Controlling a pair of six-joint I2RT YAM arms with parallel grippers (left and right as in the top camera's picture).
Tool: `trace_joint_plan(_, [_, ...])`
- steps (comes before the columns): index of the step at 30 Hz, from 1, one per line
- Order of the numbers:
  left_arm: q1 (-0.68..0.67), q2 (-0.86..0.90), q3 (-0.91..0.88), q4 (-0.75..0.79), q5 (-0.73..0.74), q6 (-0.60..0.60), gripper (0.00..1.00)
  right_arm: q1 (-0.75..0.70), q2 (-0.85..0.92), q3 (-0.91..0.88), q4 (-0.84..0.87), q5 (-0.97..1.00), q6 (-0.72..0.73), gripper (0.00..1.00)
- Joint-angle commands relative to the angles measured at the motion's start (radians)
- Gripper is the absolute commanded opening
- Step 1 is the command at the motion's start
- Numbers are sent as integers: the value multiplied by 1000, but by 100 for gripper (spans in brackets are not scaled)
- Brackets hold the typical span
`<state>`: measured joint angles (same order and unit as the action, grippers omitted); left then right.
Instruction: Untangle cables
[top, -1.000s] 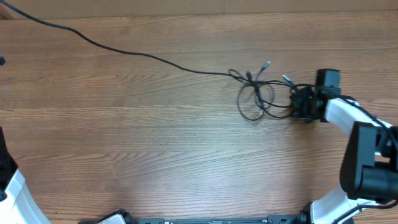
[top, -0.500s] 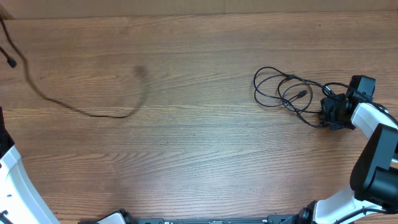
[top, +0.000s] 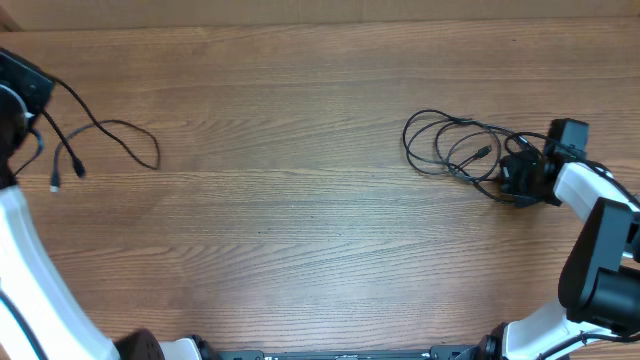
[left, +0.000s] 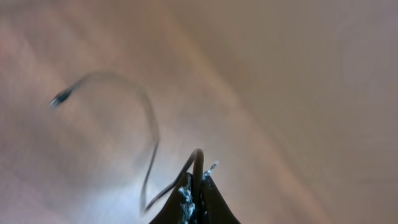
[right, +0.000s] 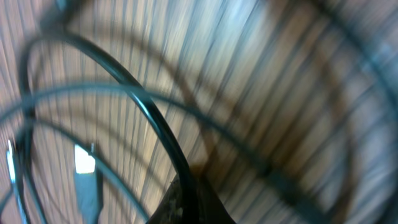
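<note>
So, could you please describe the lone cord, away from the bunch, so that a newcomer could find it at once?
Start at the wooden table and look to its far left edge, where the left claw pinches the lone cord. It is one thin black strand trailing in an open curve, while the bunch of loops lies coiled at the right claw.

Black cables lie on the brown, streaky wood-grain table; right arm white.
</note>
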<state>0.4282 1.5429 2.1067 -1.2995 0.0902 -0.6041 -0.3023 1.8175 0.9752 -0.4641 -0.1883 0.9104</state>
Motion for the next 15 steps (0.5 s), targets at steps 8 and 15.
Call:
trace_joint_plan(8, [10,317,9,-184,11,40,4,116,47,-40,-40,-21,-2,11])
trace_joint_plan(15, [12,509,9,-149,-80,44,4,151,47,-40,-49,48,-2,10])
